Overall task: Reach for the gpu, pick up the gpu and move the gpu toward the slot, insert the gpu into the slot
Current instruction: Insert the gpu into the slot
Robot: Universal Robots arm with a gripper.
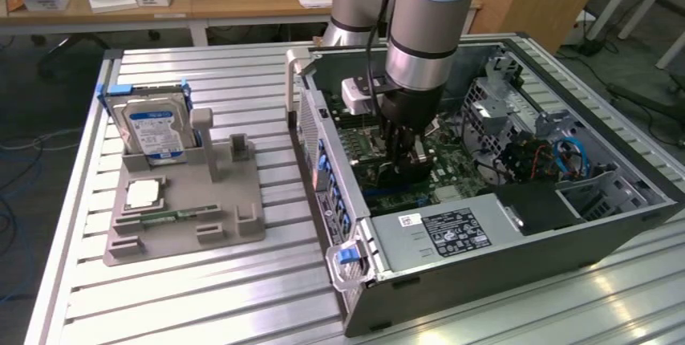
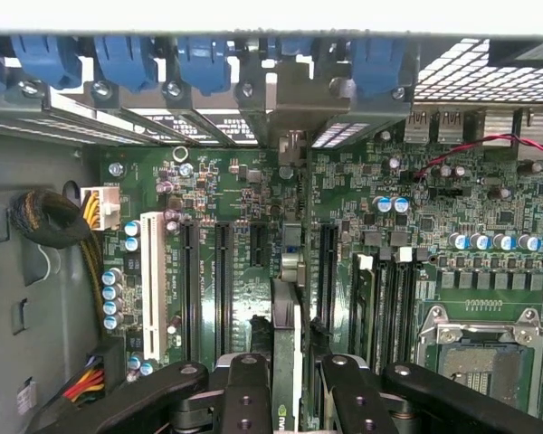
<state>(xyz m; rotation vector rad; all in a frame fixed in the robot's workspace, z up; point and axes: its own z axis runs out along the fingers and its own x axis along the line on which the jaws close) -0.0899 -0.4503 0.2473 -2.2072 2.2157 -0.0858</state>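
Clamping the gpu (image 2: 286, 348) edge-on between its fingers (image 2: 246, 398), the gripper (image 1: 405, 167) sits low inside the open computer case (image 1: 514, 249). The card stands among the motherboard's (image 2: 240, 316) long black slots. Outside, at the exterior view's left, a grey holder (image 1: 182, 237) carries the hard drive (image 1: 152, 128) and memory stick (image 1: 172, 218).

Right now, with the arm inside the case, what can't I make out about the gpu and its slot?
Seating: in the wrist view the gpu, held edge-on in the gripper, covers the slot beneath it.
Exterior view: the arm and gripper block the gpu and slot.
The gpu's faces: hidden, the wrist view sees its thin edge.
Power supply label text: too small, exterior view.
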